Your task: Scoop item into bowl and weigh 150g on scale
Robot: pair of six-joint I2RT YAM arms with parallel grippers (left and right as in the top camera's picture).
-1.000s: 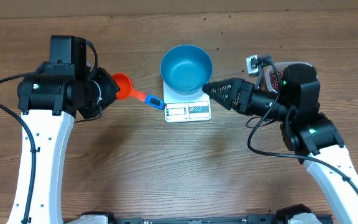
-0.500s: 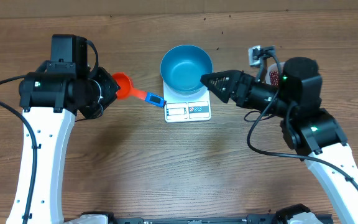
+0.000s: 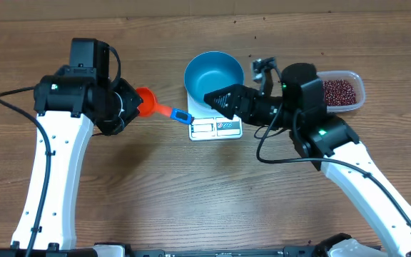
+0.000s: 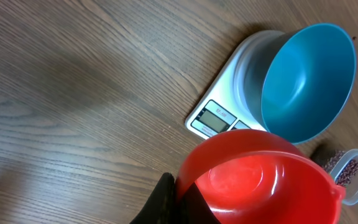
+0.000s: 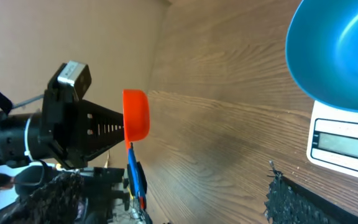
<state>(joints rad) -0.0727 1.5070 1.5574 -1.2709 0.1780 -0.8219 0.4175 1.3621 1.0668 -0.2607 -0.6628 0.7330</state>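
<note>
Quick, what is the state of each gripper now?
Left gripper: shut on the orange scoop.
Right gripper: open, holding nothing.

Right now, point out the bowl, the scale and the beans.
bowl (image 3: 214, 77): overhead view, inside bottom.
scale (image 3: 215, 128): overhead view, front display panel.
beans (image 3: 338, 91): overhead view, middle of the heap.

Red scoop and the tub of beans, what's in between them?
In the overhead view, the blue bowl on the white scale, then the right gripper.
</note>
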